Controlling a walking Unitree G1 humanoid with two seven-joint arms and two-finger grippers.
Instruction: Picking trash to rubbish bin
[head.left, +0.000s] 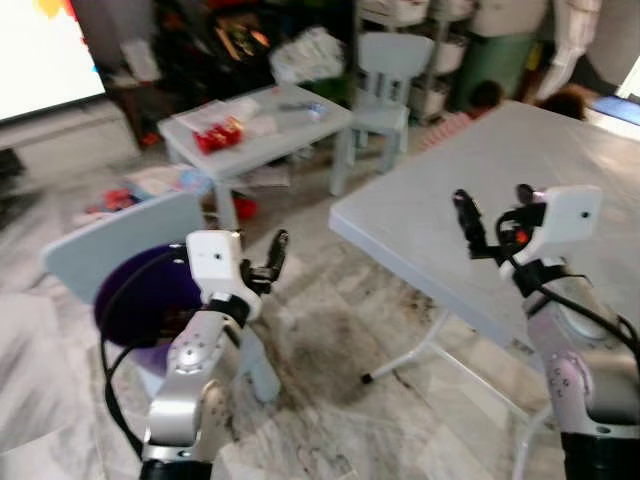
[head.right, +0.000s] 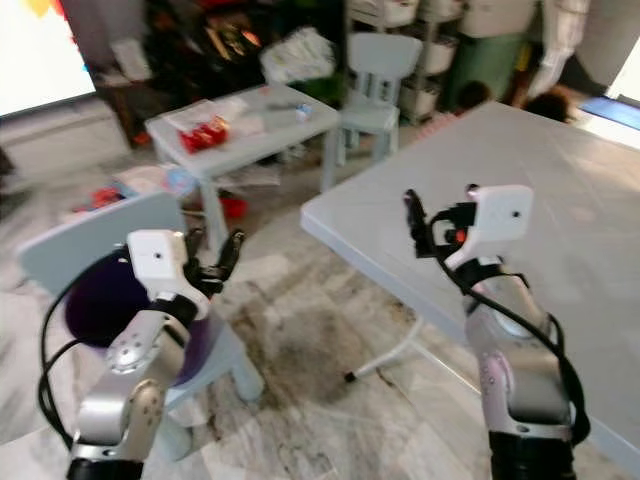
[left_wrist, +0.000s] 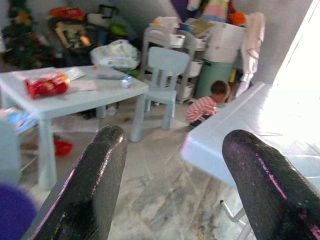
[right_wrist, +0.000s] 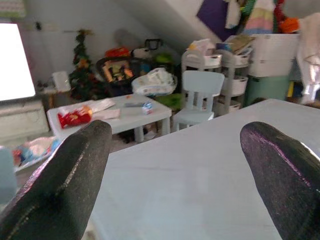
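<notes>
A red snack packet (head.left: 218, 133) lies with white wrappers on a small pale-blue table (head.left: 290, 128) at the back left; it also appears as the red packet (left_wrist: 46, 86) in the left wrist view. My left gripper (head.right: 215, 250) is raised above a low chair, open, holding nothing. Over the near edge of a big pale table (head.left: 560, 150), my right gripper (head.left: 493, 205) is also open and holds nothing. A green tub (left_wrist: 215, 77) stands by the shelves at the back; I cannot tell whether it is the bin.
A purple rubbish bin (head.left: 150, 290) rests on the low chair under my left arm. A small person in a striped shirt (left_wrist: 202, 102) crouches behind the big table. A pale-blue chair (head.left: 385, 70), floor clutter (head.left: 130, 190) and the table's legs (head.left: 420, 355) stand around.
</notes>
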